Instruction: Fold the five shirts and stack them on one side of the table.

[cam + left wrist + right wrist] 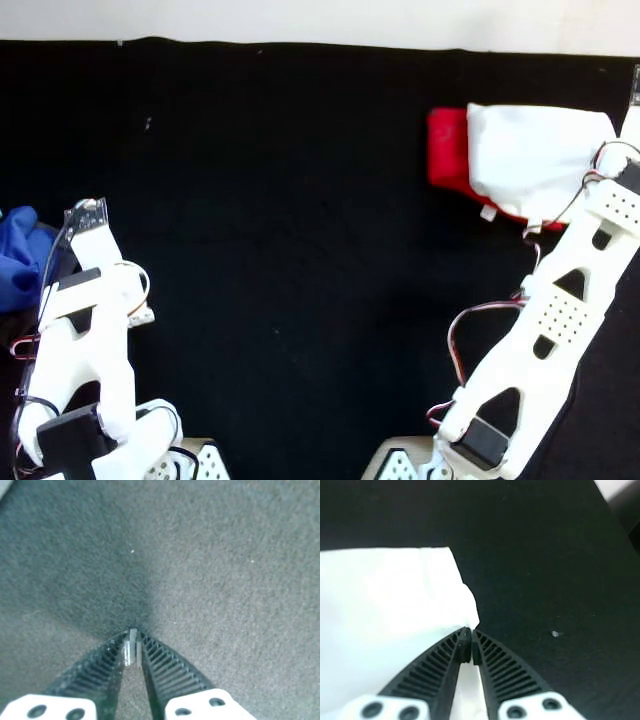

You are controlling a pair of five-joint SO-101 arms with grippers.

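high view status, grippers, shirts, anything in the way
Left gripper shut, over black table. Right gripper shut on corner of folded white cloth shirt, stacked on folded red cloth shirt. Still unfolded: crumpled blue cloth shirt, left table edge.

Black table (300, 200), white wall (300, 18).

A robot lab's test bench.
The counter (300, 200) is covered edge to edge in black felt. A left arm (85, 340) and a right arm (550, 330) of white plastic stand at its near edge, with loose red and black wires (462, 335) looping from their joints. A bare white wall (300, 18) runs behind.
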